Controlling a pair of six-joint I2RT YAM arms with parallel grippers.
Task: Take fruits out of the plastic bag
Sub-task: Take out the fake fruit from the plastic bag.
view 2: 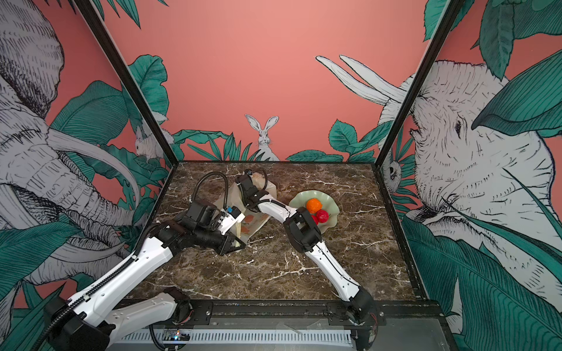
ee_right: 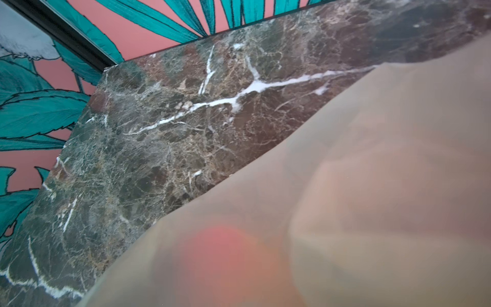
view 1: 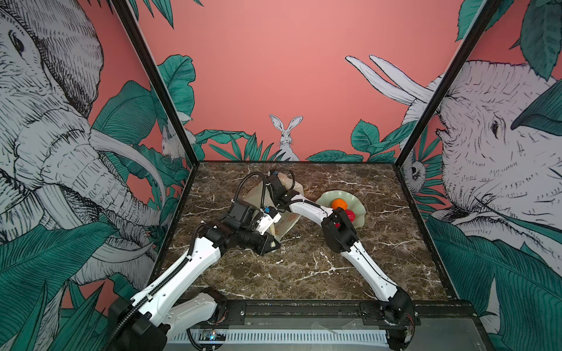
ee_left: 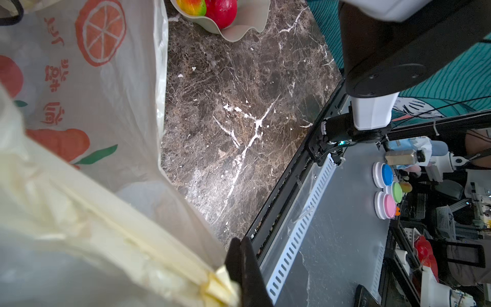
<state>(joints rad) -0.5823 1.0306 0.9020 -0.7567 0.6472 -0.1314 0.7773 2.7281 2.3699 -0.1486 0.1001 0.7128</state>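
The left gripper is pinching tight on the bunched rim of the plastic bag, low in the wrist frame; it should be holding that mouth high and taut. The right gripper is reaching into the bag at frame centre with its jaws hidden, so I cannot tell their spread. The film is looking thin, pale yellow and crinkly. Some fruits are sitting in the green dish, right of centre.

Pink walls are enclosing a dark marble table, showing drawn elephants, a rabbit and teal leaves. Black posts are running up the corners. Even light is falling across the marble.
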